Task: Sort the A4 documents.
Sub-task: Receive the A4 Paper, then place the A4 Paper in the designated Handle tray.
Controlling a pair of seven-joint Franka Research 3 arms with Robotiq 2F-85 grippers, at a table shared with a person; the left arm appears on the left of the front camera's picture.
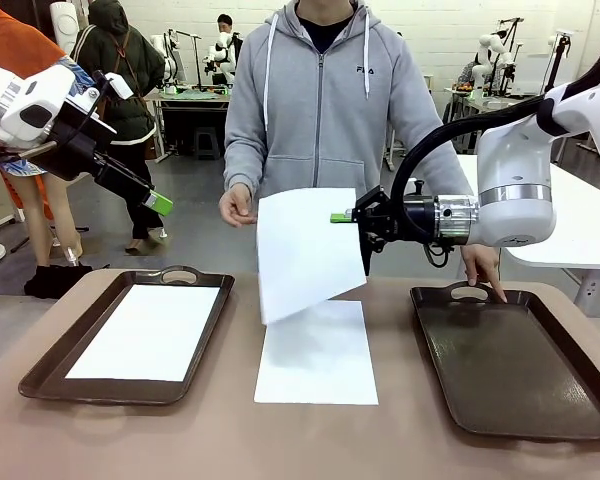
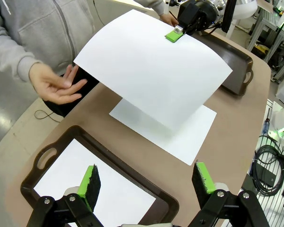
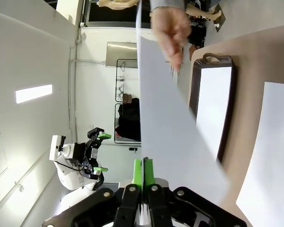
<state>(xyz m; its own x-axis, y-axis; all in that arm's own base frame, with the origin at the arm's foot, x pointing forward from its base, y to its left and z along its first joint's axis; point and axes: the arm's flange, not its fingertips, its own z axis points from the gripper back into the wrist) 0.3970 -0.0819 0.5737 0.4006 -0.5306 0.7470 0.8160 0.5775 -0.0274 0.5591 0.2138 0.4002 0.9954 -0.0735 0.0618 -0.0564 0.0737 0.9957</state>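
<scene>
My right gripper (image 1: 344, 217) is shut on the edge of a white A4 sheet (image 1: 305, 250), which hangs tilted in the air above the table's middle. In the right wrist view the sheet (image 3: 175, 132) shows a broad, slanted white face above the shut gripper (image 3: 144, 171). Another sheet (image 1: 317, 352) lies flat on the table below it. A third sheet (image 1: 148, 331) lies in the left brown tray (image 1: 42, 372). My left gripper (image 1: 156, 203) hovers open, high above the left tray's far end; its green pads (image 2: 90, 182) stand wide apart over the tray (image 2: 46, 157), with the held sheet (image 2: 151, 66) beyond.
An empty brown tray (image 1: 515, 365) lies on the right; the person's hand (image 1: 480, 270) rests on its handle. The person's other hand (image 1: 237, 206) is raised, open, beside the held sheet. A white table (image 1: 580, 225) stands at the far right.
</scene>
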